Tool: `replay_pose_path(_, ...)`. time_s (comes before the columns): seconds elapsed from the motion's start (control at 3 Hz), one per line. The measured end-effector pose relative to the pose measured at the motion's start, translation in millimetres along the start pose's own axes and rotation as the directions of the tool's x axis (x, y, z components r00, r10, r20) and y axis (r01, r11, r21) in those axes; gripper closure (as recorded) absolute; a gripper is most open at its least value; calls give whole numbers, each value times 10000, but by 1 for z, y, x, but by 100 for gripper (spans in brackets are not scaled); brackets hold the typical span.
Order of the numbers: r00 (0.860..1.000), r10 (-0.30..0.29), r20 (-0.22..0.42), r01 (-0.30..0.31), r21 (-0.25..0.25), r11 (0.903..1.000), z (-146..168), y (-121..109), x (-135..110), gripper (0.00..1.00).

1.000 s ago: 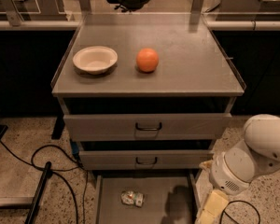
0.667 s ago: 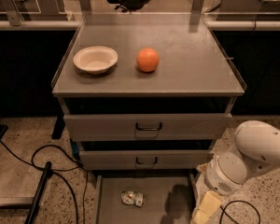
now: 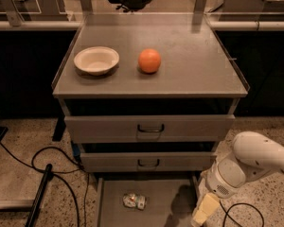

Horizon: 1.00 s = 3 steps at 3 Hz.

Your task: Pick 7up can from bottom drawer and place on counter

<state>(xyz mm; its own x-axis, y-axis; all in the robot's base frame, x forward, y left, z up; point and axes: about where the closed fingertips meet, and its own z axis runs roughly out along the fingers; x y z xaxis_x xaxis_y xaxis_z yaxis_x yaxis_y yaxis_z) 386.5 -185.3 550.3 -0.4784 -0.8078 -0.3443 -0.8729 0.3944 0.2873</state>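
Arm (image 3: pixel 255 157) has slid left and slightly lower vs a second ago. Gripper (image 3: pixel 200 215) is now over the right edge of the bottom drawer (image 3: pixel 156 214), further in than before. Can, bowl and orange are in the same spots as earlier.

Gripper: white body shows at the lower right, with pale yellowish fingers near the bottom of the view. Jaw state and any load: fully open, empty.

Bottom drawer: pulled open, plain grey floor. It holds one item, the 7up can (image 3: pixel 135 201), lying on its side. Can sits left of the drawer's middle, toward the back of the visible floor, and is clearly apart from the gripper. Dark shadow (image 3: pixel 182 205) falls on the drawer floor between can and gripper.

Middle drawer (image 3: pixel 149 161) and top drawer (image 3: pixel 149 126): both appear closed, black handles, insides hidden.

Counter (image 3: pixel 199 65): white bowl (image 3: pixel 96 60) near the left edge, interior plain white. Orange (image 3: pixel 149 60) is just right of the bowl, not touching it, nearer the front edge than the back.

Black cables (image 3: pixel 52 157) lie on the speckled floor (image 3: pixel 19 141) left of the cabinet.
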Motion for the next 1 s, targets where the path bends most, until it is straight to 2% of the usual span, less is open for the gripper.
replay_pose_path(0.33,9996,168,242,-172,162,9997,23,-6,-7,0)
replay_pose_path(0.67,9919,630,1107,-699,598,9958,51,-26,-16,0)
replay_pose_path(1.0,9827,732,1702,-880,812,9928,68,-38,-24,0)
